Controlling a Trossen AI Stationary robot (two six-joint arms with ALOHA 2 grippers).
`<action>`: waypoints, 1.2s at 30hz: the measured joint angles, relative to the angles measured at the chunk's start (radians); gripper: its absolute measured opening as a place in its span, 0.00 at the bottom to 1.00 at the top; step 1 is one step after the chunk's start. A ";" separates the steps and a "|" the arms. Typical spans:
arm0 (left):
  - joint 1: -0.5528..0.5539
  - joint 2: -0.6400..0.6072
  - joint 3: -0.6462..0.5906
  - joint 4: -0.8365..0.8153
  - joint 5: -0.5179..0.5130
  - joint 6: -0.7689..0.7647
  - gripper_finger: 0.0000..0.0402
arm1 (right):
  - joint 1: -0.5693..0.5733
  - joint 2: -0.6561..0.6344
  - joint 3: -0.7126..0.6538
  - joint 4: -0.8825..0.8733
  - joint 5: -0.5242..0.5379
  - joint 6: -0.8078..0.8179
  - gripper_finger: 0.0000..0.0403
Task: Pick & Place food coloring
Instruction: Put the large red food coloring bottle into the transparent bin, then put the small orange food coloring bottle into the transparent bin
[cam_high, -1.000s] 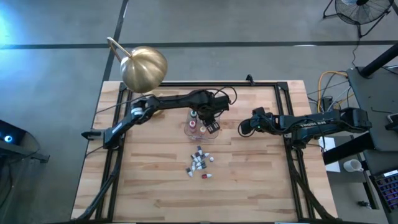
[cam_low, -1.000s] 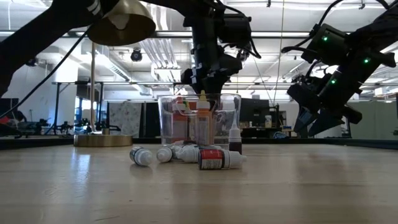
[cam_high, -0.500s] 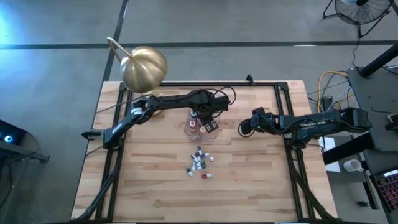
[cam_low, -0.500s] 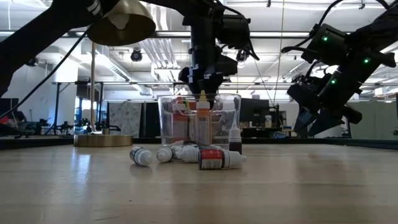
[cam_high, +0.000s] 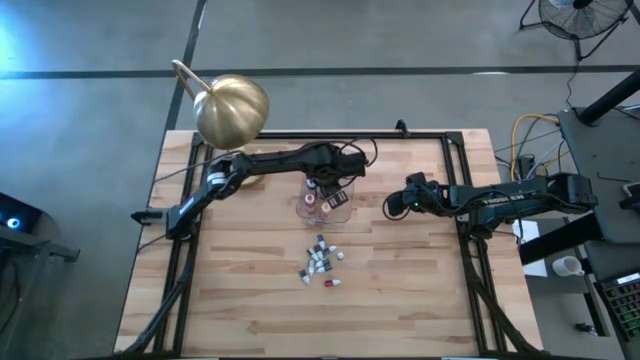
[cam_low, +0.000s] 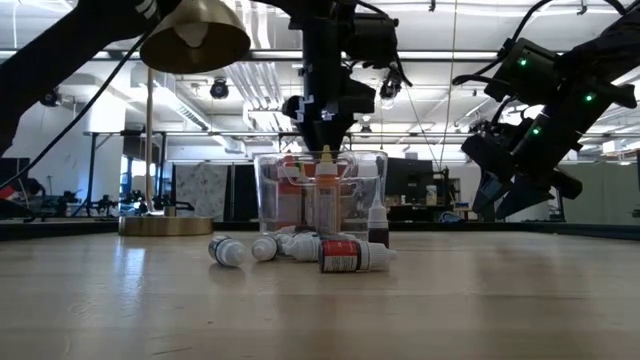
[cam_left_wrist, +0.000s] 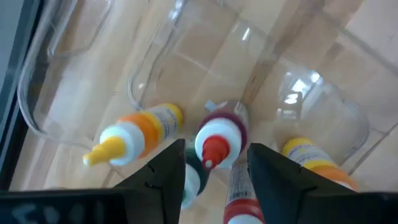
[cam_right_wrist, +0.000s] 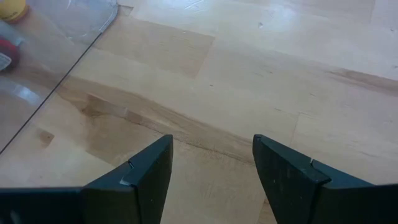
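Observation:
The clear plastic tub (cam_high: 326, 201) (cam_low: 320, 195) stands on the table's far middle. Several food coloring bottles stand or lean inside it, among them a red-capped one (cam_left_wrist: 217, 140) and an orange-labelled, yellow-capped one (cam_left_wrist: 132, 134). More bottles (cam_high: 322, 264) (cam_low: 290, 248) lie loose on the wood nearer to me. My left gripper (cam_high: 331, 186) (cam_low: 322, 116) (cam_left_wrist: 214, 171) hangs open just above the tub; its fingers stand apart on either side of the red cap. My right gripper (cam_high: 393, 206) (cam_right_wrist: 211, 168) hovers open over bare wood to the tub's right.
A brass dome lamp (cam_high: 232, 108) (cam_low: 195, 35) stands at the far left corner, its base (cam_low: 165, 225) on the table. A black frame rail (cam_high: 330, 134) borders the table. Bare wood shows on the near half and on the right side.
My left gripper has risen above the tub and drawn back slightly toward the far left. The bottles in the tub and those on the table have stayed put.

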 joint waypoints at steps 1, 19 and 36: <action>0.000 0.000 0.000 -0.006 0.000 -0.003 0.37 | 0.000 0.000 0.000 0.000 0.000 0.000 0.53; -0.067 -0.195 0.000 -0.003 -0.157 -0.031 0.37 | 0.000 0.000 0.000 0.002 -0.009 -0.026 0.53; -0.314 -0.335 0.000 -0.205 -0.425 -0.441 0.37 | 0.044 0.000 0.124 0.043 -0.311 -0.235 0.53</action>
